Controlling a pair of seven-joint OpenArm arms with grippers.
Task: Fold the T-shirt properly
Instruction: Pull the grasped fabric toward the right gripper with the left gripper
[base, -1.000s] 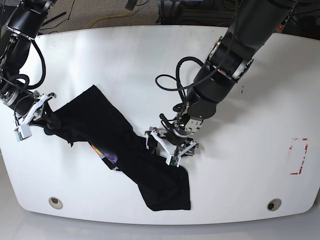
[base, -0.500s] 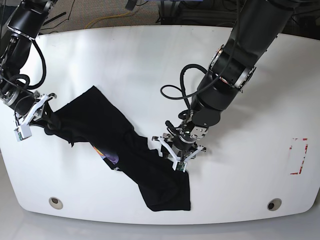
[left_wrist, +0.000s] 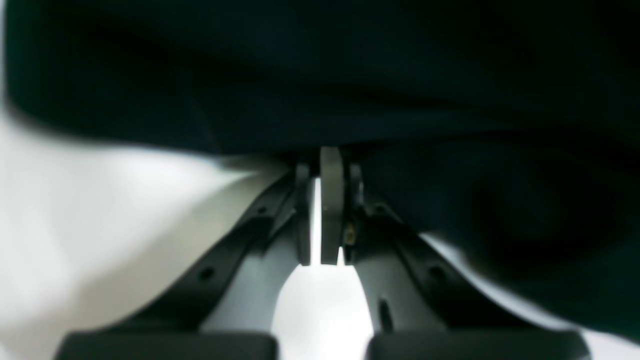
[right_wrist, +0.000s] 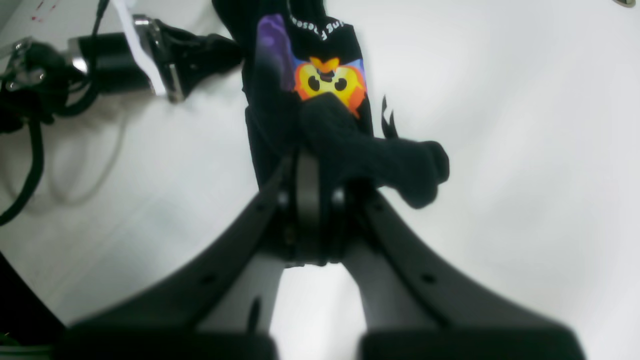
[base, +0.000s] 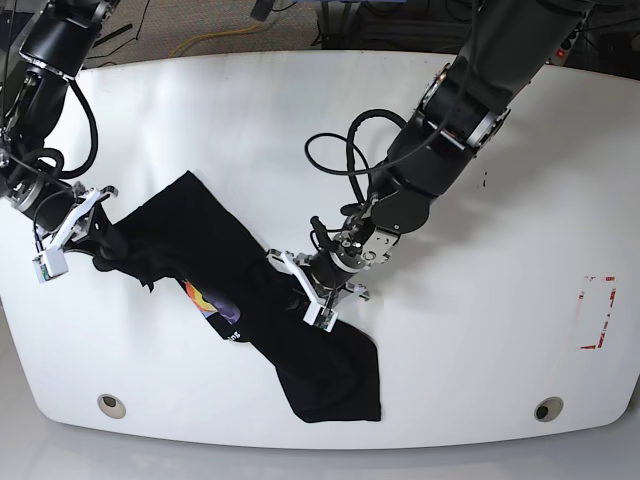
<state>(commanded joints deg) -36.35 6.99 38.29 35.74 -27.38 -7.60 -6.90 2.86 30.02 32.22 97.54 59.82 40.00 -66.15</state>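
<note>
Black T-shirt (base: 250, 300), bunched into a long rope-like band running diagonally across the white counter (base: 300, 120), from the robot's right side down toward the near edge. Far from flat; only a sliver of the chest print (base: 205, 303) peeking out among the folds in the base view, orange-yellow face and purple patch plainer in the right wrist view, with a scrap of white lettering above it.

Right hand (base: 85, 232) at the upper end of the band, closed down on a wad of black cloth; in its own camera, fabric pinched between the fingers and bulging out to one side in a lump. Probably there as an anchor, so the cloth can be drawn taut rather than dragged.

Left hand (base: 315, 290) low at the middle of the band, on the edge of the cloth. In the left wrist view, fingers (left_wrist: 332, 210) drawn nearly together with a thin bright gap between them, tips reaching just under the dark fabric; whether cloth is truly caught there, cannot tell. Likely placed for a pull away from the anchor, to open the garment out before any folding.

Folding proper not yet begun, by the look of it; spreading stage.
</note>
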